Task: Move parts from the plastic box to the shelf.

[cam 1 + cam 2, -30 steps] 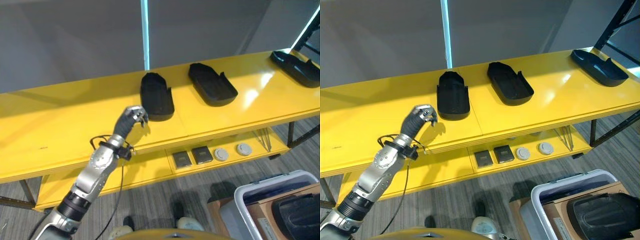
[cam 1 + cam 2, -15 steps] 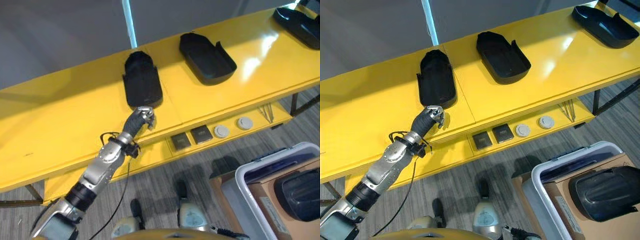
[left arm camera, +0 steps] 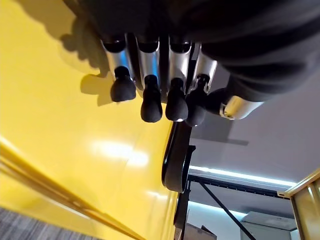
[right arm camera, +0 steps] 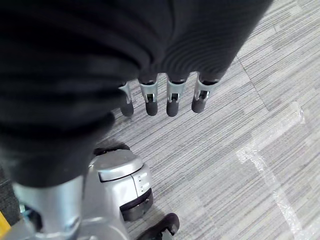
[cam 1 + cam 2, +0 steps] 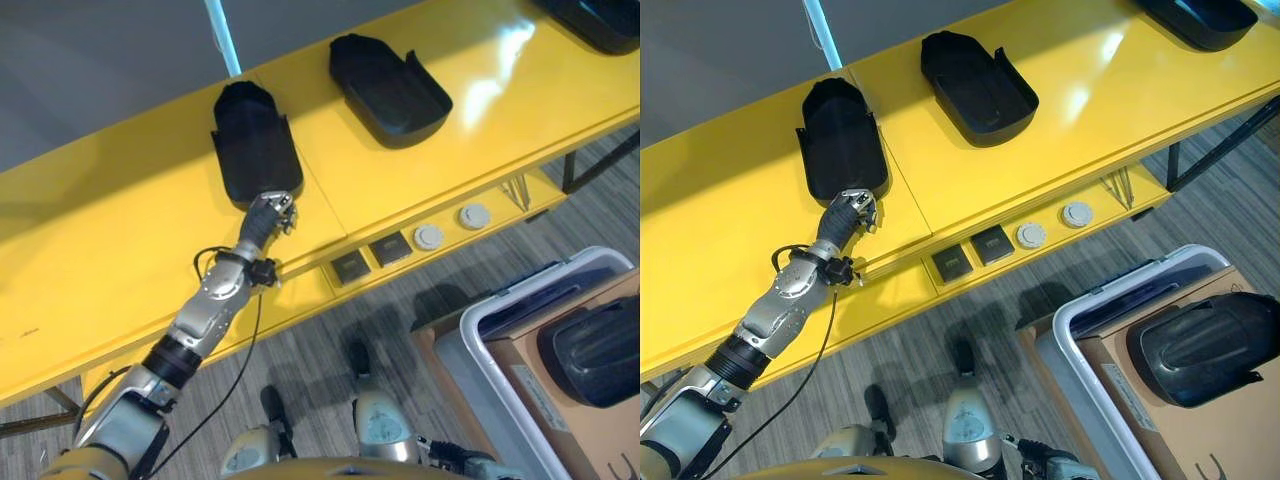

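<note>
Currently the left hand (image 5: 268,212) is hovering just above the yellow shelf (image 5: 120,250), right at the near end of the nearest black part (image 5: 253,155). Its fingers (image 3: 150,102) are curling loosely and holding nothing.

Risk: if the hand is sweeping forward with the fingers curled, it could be nudging that part back or skewing it.

The right hand (image 4: 160,95) is hanging over the floor, fingers relaxed and empty.

Count:
- three black parts on the shelf: nearest one, a second part (image 5: 388,90), a third part (image 5: 1195,18) partly cut off at the frame edge
- one part (image 5: 1210,345) sitting in a cardboard carton inside the plastic box (image 5: 1080,320)
- lower tier: two dark square items (image 5: 370,258), two round grey items (image 5: 450,226)
</note>
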Robot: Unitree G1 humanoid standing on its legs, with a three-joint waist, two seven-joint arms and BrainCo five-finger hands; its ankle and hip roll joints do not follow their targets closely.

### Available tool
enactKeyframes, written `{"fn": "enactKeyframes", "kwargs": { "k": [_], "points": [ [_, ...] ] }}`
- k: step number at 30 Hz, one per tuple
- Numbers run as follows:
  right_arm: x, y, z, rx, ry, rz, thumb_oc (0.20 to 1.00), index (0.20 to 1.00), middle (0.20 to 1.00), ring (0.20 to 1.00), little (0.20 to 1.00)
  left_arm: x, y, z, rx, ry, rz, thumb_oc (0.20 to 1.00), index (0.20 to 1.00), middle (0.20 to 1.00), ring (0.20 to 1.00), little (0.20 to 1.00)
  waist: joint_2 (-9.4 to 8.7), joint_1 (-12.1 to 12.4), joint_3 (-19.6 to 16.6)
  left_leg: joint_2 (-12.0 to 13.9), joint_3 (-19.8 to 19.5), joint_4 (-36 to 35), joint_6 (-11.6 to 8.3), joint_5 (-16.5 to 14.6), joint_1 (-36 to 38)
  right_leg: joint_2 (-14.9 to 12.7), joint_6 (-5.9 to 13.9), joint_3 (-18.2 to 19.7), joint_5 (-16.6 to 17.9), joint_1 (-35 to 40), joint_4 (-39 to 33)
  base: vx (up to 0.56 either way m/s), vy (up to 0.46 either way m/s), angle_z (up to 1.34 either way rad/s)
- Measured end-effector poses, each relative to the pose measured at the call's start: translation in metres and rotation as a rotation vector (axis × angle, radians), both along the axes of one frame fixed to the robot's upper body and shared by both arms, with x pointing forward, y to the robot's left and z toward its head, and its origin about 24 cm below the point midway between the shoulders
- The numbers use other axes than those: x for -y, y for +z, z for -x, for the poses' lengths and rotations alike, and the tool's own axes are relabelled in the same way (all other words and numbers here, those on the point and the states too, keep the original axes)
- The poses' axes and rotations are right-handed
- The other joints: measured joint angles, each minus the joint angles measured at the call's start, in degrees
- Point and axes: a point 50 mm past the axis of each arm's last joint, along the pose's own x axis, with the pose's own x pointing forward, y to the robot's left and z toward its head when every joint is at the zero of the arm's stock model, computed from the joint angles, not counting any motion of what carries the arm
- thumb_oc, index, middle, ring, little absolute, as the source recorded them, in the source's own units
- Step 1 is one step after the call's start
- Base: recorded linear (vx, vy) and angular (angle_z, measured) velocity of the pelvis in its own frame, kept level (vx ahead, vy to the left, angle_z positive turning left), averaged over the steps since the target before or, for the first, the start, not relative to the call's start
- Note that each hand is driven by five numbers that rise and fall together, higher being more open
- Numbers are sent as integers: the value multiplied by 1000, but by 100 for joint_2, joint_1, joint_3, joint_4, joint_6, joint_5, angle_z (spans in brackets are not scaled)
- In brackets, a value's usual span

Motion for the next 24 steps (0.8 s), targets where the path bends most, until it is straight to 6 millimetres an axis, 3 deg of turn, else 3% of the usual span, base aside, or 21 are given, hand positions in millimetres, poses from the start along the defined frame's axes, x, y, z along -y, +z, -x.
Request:
{"fn": "enactKeyframes", "kwargs": {
  "k": [6,15,16,17,18,19,22,24],
  "points": [
    [0,2,-8,14,18,3,1000,1000,1000,1000,1000,1,10,-8,41,13,10,200,200,200,200,200,-41,-45,112,-9,10,0,1,-2,-4,-3,-8,46,4,-18,0,-4,-7,-2],
    [-2,2,-11,14,13,-1,1000,1000,1000,1000,1000,1,11,-2,58,-2,22,200,200,200,200,200,-49,38,121,11,-8,-1,-32,-23,187,-15,6,-45,-9,199,1,0,7,2],
    [-1,1,-8,9,6,-1,1000,1000,1000,1000,1000,0,14,7,94,-4,51,429,429,429,429,429,-50,82,119,29,-13,-1,-23,-71,325,-6,4,-59,-51,359,0,-8,26,4],
    [-1,1,-7,7,4,1,1000,1000,1000,1000,1000,-2,18,13,124,-2,76,495,495,495,495,495,-41,132,108,35,-29,-2,-21,-92,359,-9,-4,-87,-76,434,0,-24,31,6],
    [-1,1,-5,2,0,2,1000,1000,1000,1000,1000,-2,21,20,144,-3,102,865,865,865,865,865,-41,170,103,36,-45,-2,-21,-107,405,-11,-13,-110,-97,487,1,-32,16,16],
    [0,0,-1,-4,-10,1,1000,1000,1000,1000,1000,-4,23,29,172,-7,137,1000,1000,1000,1000,1000,-43,196,84,36,-114,-1,-19,-118,449,-19,-23,-185,-140,575,1,-49,18,29],
    [1,-4,14,-44,-27,20,1000,1000,1000,1000,1000,-13,9,45,194,39,117,1000,1000,1000,1000,1000,-80,550,-319,35,-190,0,-16,-130,485,-34,-29,-302,-138,632,2,-79,17,19],
    [-2,-5,17,-52,-33,22,1000,1000,1000,1000,1000,-19,1,51,193,74,108,1000,1000,1000,1000,1000,-135,618,-472,34,-296,0,-21,-124,520,-32,-29,-396,-141,731,1,-72,26,24]
  ]
}}
